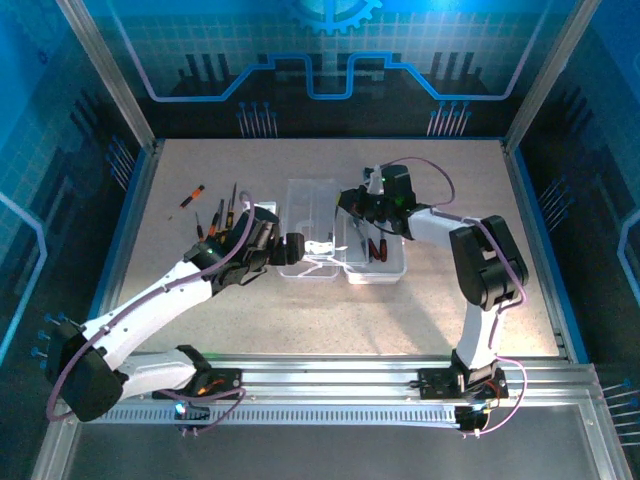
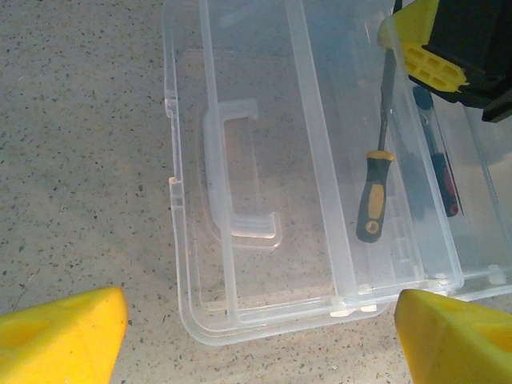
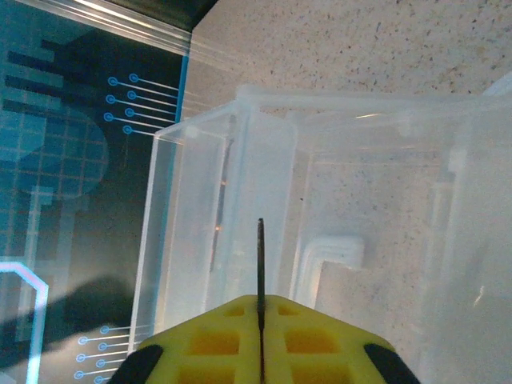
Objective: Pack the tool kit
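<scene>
Case (image 1: 322, 205): clear plastic, lying open and flat at mid-table (image 1: 450, 300); the moulded lid handle (image 2: 236, 172) is on the left half.
Left claw (image 1: 294, 248): at the case's near left corner. Its jaws are spread wide, with the yellow pads (image 2: 64, 336) well apart and nothing between them.
Right claw (image 1: 358, 205): over the right half of the case, pinched narrow on the thin dark shaft of a screwdriver (image 3: 260, 256).
Screwdriver, left wrist view (image 2: 374, 196): the yellow-and-black handle is inside the case outline and the shaft runs up to the right claw (image 2: 424, 52). I cannot tell if the handle touches the case floor.
Already in case: a red-handled tool (image 1: 375, 247) in the right compartment.
Still outside: loose screwdrivers (image 1: 222, 215) on the table left of the case, near the left arm.
</scene>
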